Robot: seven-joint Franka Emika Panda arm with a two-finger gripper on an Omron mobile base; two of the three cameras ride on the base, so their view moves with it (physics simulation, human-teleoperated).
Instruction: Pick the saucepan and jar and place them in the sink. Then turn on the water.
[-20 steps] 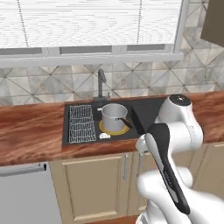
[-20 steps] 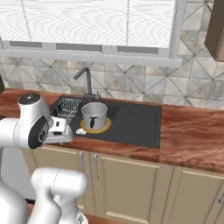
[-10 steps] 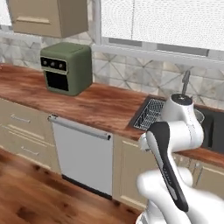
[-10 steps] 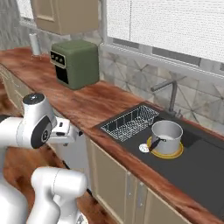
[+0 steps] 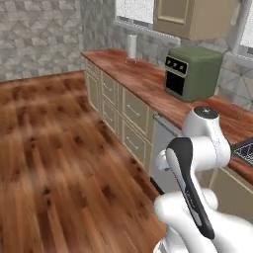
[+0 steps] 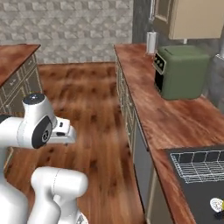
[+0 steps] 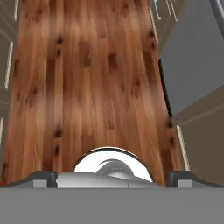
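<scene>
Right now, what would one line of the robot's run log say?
gripper: open, empty, over wood floor | sink: wire rack inside | green oven: on counter

Wood plank floor (image 5: 59, 148), reddish-brown with dark knots, runs wide across the room. Long bench (image 6: 151, 96) with a brown wooden top stands on beige drawer cabinets (image 5: 116, 106) along the right-hand wall. Olive-green oven (image 6: 179, 72) sits on the bench top; a white roll (image 6: 151, 42) stands upright farther along, near the corner. Grey patterned tile wall (image 6: 70, 22) at the far end. Beige wall cupboard (image 5: 195, 17) hangs above the oven. Grey appliance front (image 7: 192, 70) is set among the cabinets. Light is even.
</scene>
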